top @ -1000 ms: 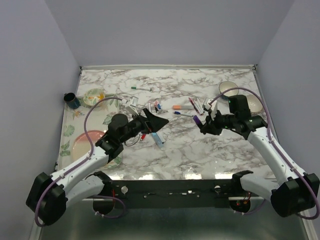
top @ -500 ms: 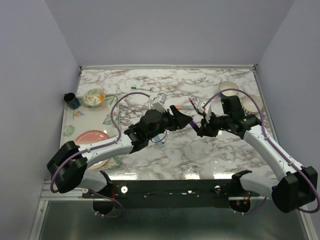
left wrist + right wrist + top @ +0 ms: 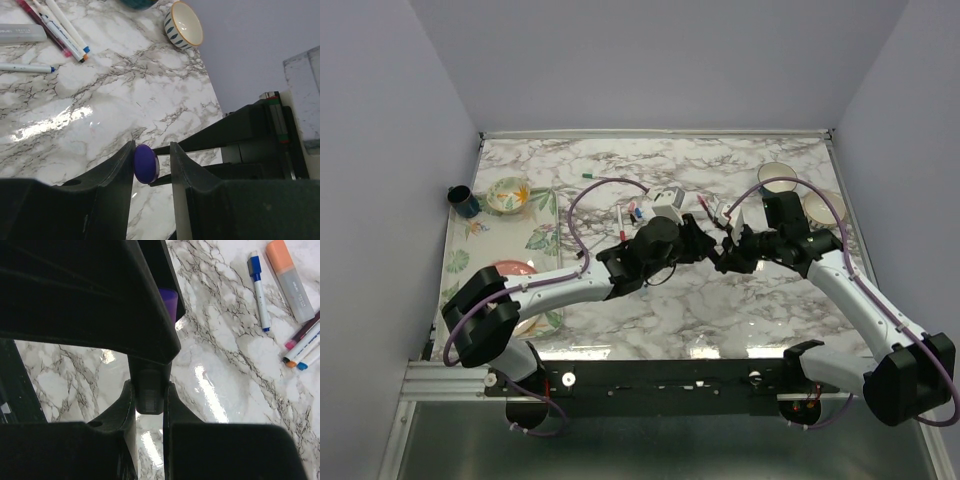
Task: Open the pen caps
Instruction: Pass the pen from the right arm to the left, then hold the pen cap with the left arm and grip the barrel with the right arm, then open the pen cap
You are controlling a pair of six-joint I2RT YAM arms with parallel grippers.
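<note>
Purple pen cap (image 3: 146,163) inside the slightly open left pincer (image 3: 151,150); right pincer (image 3: 148,386) clamped on pen body (image 3: 149,400), bracing for uncapping.

three bowls (image 3: 778,176), one mug (image 3: 462,201), one pink plate (image 3: 503,271).

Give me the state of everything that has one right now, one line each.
left gripper: open, straddling the purple pen cap, with a gap on one side.
right gripper: shut on the purple pen.
purple pen cap: on the pen, not yet pulled off.
orange highlighter: lying flat, untouched.
bowl: upright, empty.
</note>
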